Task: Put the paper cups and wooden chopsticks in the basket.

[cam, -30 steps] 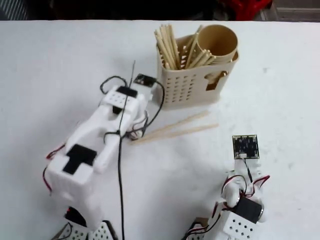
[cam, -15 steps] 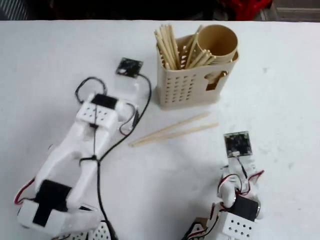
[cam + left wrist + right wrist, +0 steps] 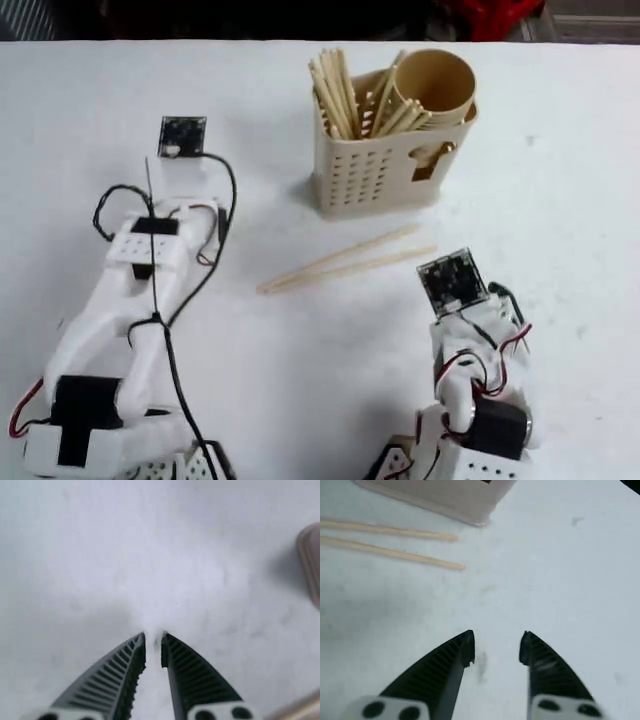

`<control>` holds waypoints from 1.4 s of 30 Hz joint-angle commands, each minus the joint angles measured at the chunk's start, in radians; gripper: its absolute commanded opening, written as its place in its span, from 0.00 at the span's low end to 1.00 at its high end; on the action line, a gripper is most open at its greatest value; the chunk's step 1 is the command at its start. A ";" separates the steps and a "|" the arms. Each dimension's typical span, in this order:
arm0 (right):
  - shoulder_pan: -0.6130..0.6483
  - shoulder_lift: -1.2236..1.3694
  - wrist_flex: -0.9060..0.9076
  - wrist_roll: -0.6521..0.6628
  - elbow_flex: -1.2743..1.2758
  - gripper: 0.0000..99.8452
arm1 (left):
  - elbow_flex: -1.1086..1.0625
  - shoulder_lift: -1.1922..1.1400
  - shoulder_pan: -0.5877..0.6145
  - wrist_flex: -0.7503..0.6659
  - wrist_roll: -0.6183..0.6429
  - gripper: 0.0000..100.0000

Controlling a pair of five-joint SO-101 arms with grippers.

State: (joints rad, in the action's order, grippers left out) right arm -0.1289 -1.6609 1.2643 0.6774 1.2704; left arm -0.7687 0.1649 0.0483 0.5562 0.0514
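Basket: the basket [image 3: 385, 175] stands upright in the upper middle of the high view, its open top facing up so things can be dropped straight in.
Paper cup: one paper cup [image 3: 435, 85] sits upright in the basket's right half, already stowed.
Stowed sticks: a bundle of chopsticks [image 3: 335, 90] stands on end in the left half, leaning against the cup and the rim.
Loose pair: two loose chopsticks [image 3: 345, 262] lie flat and nearly parallel on the worktop [image 3: 560, 200] at the frame's centre, just below the basket and touching neither arm.
Left gripper: the left gripper [image 3: 153, 640] hangs over bare worktop at the upper left of the high view, its fingers [image 3: 120, 670] drawn almost together on nothing.
Right gripper: the right gripper [image 3: 496, 647] sits low at the lower right, facing the loose pair, its fingers [image 3: 445, 665] apart and empty. This looks like readiness to pick up.
Progress: judged nearly finished, with the loose pair remaining.
Next move: probably a low pinch near the sticks' right ends. Thin sticks lying flat could slip or separate.
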 commanded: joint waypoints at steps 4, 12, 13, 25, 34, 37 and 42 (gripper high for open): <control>0.255 0.516 0.116 0.051 -0.430 0.20 | 0.008 0.047 0.018 -0.028 -0.005 0.08; 0.507 0.993 0.088 0.423 -0.614 0.20 | 0.011 0.051 0.053 -0.028 -0.005 0.08; 0.539 1.027 0.085 0.456 -0.615 0.20 | 0.014 0.051 0.053 -0.028 -0.005 0.08; 0.616 1.334 -0.251 0.660 -0.585 0.32 | 0.023 0.050 0.054 -0.025 -0.005 0.08; 0.616 1.531 -0.478 0.758 -0.545 0.33 | 0.023 0.050 0.054 -0.025 -0.005 0.08; 0.613 1.607 -0.498 0.758 -0.551 0.32 | 0.025 0.050 0.054 -0.025 -0.005 0.08; 0.613 1.695 -0.503 0.753 -0.552 0.20 | 0.025 0.050 0.054 -0.023 -0.005 0.08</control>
State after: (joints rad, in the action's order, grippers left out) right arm 0.4772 0.0100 0.7702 1.4246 0.7273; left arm -0.7687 0.1649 0.0959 0.5531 0.0499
